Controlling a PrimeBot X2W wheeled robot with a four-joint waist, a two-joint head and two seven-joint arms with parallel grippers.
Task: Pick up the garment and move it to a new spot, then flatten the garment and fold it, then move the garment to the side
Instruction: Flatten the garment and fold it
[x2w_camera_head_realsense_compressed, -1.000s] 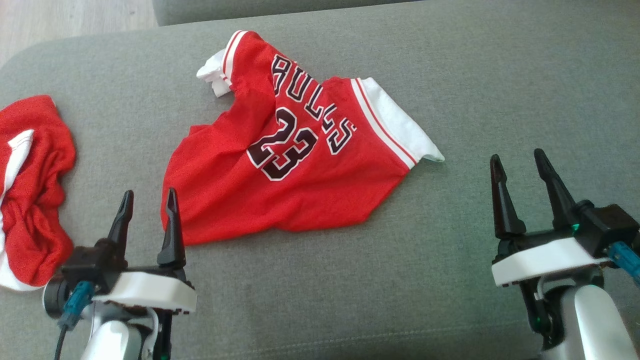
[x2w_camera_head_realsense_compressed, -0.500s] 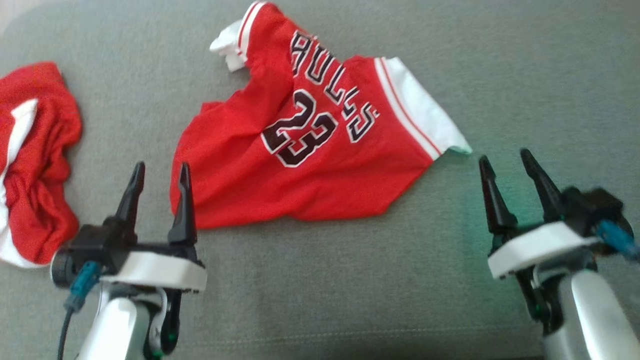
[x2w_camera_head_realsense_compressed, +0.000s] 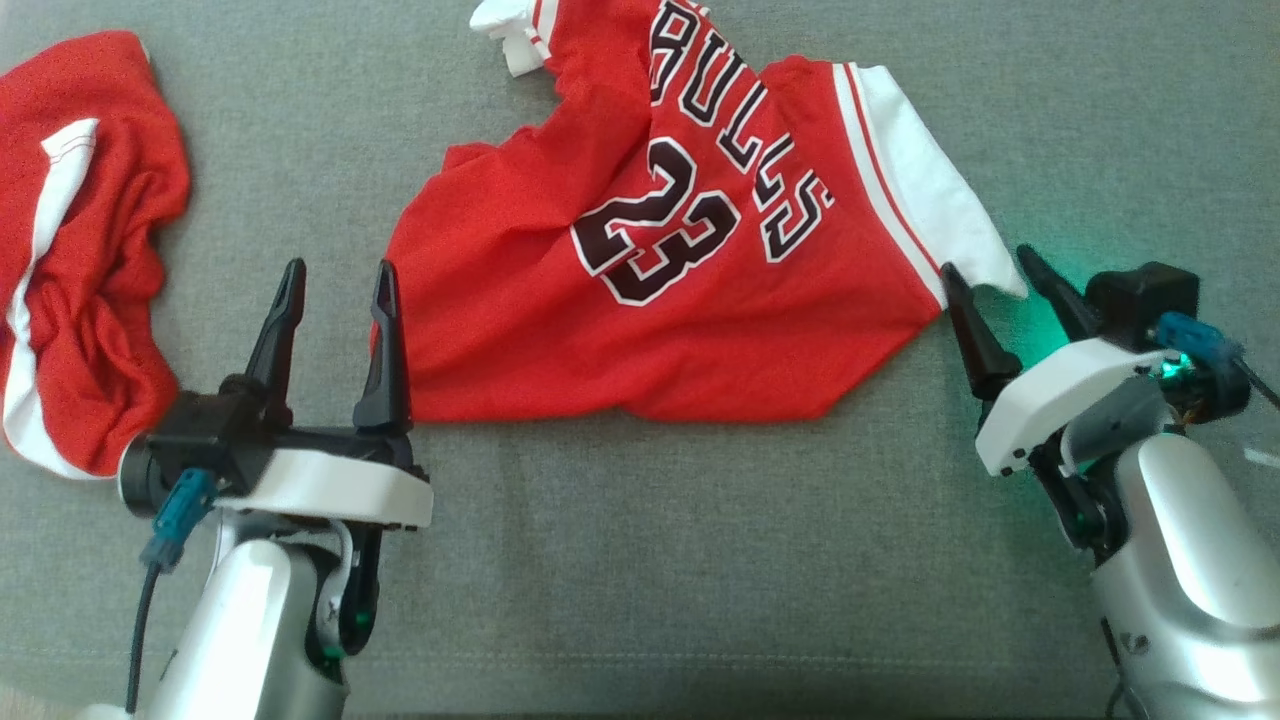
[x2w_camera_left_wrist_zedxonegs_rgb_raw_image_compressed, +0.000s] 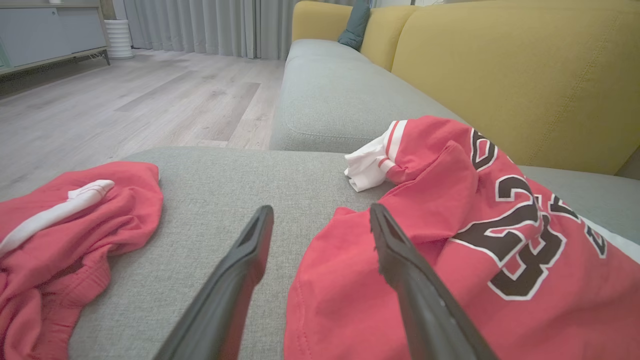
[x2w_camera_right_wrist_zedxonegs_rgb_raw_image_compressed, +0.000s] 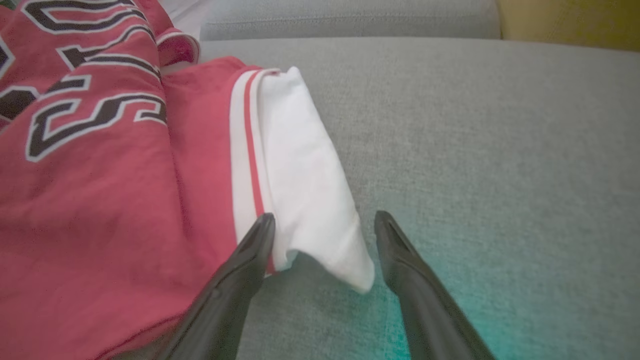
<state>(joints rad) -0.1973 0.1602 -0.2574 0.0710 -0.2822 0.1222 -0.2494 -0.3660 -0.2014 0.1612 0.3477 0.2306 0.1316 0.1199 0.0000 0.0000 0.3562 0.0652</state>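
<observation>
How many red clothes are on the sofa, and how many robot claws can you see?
Red clothes: 2, the number 23 jersey and the crumpled red garment.
Robot claws: 2, the left claw and the right claw, both open.
Total: 4.

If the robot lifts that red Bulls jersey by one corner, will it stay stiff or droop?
Probably droop: the Bulls jersey lies in soft folds and creases. It looks thin, so likely light; its white sleeve tip curls off the sofa cushion.
</observation>
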